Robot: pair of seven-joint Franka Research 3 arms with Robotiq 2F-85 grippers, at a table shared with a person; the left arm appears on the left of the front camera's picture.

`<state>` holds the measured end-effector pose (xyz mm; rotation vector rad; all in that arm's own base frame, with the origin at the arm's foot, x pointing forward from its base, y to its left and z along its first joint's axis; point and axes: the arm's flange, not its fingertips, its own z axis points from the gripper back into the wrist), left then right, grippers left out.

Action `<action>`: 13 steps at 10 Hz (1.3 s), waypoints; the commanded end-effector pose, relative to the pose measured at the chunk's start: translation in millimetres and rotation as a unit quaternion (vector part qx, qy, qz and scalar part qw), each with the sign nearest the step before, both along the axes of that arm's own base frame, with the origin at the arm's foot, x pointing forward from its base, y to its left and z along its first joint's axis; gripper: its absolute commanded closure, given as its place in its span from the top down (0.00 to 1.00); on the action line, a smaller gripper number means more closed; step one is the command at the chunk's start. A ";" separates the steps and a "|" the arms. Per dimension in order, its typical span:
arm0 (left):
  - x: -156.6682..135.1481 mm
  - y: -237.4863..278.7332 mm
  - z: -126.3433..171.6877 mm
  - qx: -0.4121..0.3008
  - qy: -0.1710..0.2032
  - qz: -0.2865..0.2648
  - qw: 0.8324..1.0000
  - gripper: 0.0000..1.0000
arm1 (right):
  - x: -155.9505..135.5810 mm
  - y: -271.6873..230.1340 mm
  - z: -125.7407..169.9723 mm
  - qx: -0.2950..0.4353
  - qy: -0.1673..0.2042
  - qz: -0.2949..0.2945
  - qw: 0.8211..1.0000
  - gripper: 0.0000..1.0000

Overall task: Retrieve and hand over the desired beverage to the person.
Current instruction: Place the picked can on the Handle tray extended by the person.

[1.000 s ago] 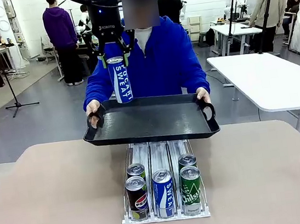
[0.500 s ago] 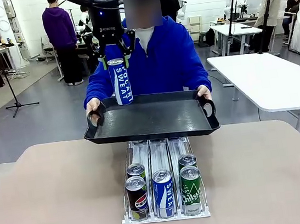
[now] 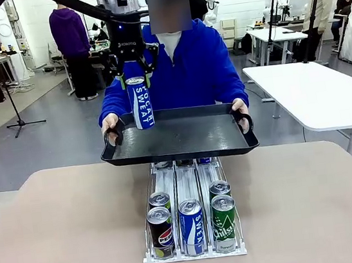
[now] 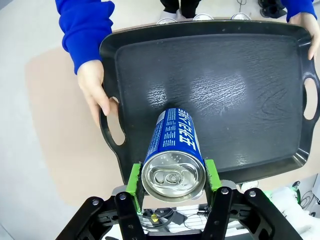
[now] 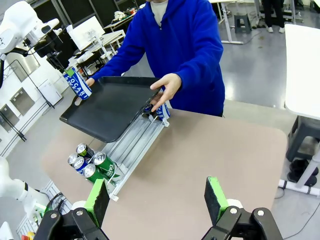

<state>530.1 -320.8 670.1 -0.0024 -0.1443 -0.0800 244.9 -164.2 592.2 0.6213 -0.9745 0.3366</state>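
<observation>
A blue and white Pocari Sweat can (image 3: 141, 103) hangs upright over the left rear part of a black tray (image 3: 184, 142), with my left gripper (image 3: 134, 77) shut on its top. From the left wrist view the can (image 4: 172, 145) sits between the green pads (image 4: 134, 179), its base hidden, so contact with the tray (image 4: 235, 85) cannot be told. The person (image 3: 187, 65) in a blue hoodie holds the tray by both handles above the table's far edge. My right gripper (image 5: 157, 197) stands open over the tan table (image 5: 200, 155), well away from the tray (image 5: 110, 107).
A clear dispenser rack (image 3: 195, 252) at the table's middle holds several cans: a Pepsi (image 3: 160, 231), a Pocari Sweat (image 3: 192, 225) and a green can (image 3: 224, 221) in front. A white table (image 3: 314, 97) stands at the right. Other people stand far behind.
My left gripper has come down with the can, which now reaches lower into the tray's left rear. The person's tray has barely shifted. The right gripper is as before.
</observation>
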 end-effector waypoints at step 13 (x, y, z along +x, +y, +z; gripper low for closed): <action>21.5 2.3 -24.6 0.030 0.006 0.012 0.999 1.00 | 1.3 1.1 -1.1 0.003 -0.002 0.007 1.000 1.00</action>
